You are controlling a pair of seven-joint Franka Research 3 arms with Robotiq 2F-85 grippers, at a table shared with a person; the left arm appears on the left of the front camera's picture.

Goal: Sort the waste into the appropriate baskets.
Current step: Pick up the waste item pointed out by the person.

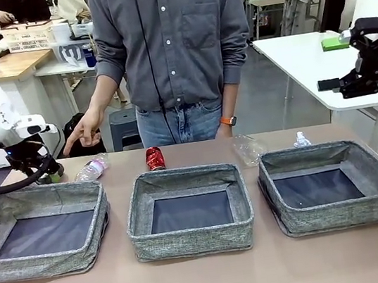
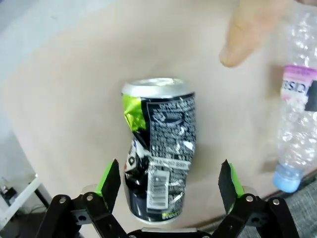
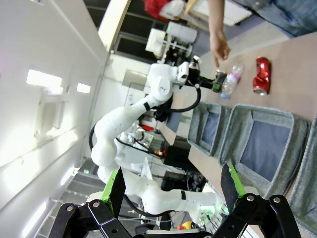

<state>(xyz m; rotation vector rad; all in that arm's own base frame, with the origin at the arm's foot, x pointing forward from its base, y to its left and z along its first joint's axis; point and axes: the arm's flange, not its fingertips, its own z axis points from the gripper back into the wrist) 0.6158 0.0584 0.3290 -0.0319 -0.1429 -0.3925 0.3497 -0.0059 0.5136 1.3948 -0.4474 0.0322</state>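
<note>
A dented dark can [image 2: 159, 163] with yellow-green marks lies on the table between the fingers of my left gripper [image 2: 170, 182]. The jaws are open, with a gap on each side of the can. In the front view that gripper [image 1: 48, 172] sits behind the left basket [image 1: 22, 262]. A pink-labelled, blue-capped bottle [image 1: 92, 170] and a red can [image 1: 154, 159] lie behind the left and middle baskets [image 1: 190, 241]. Crumpled clear plastic [image 1: 247, 149] and another clear bottle [image 1: 301, 140] lie behind the right basket [image 1: 342, 214]. My right gripper [image 1: 330, 83] hangs open, high at the right.
A person stands at the far side, one hand [image 1: 84, 132] pointing down near the dark can; the fingertip [image 2: 245, 34] hovers just beyond it. The pink-labelled bottle [image 2: 297, 124] lies close beside the can. All three baskets show dark bottoms.
</note>
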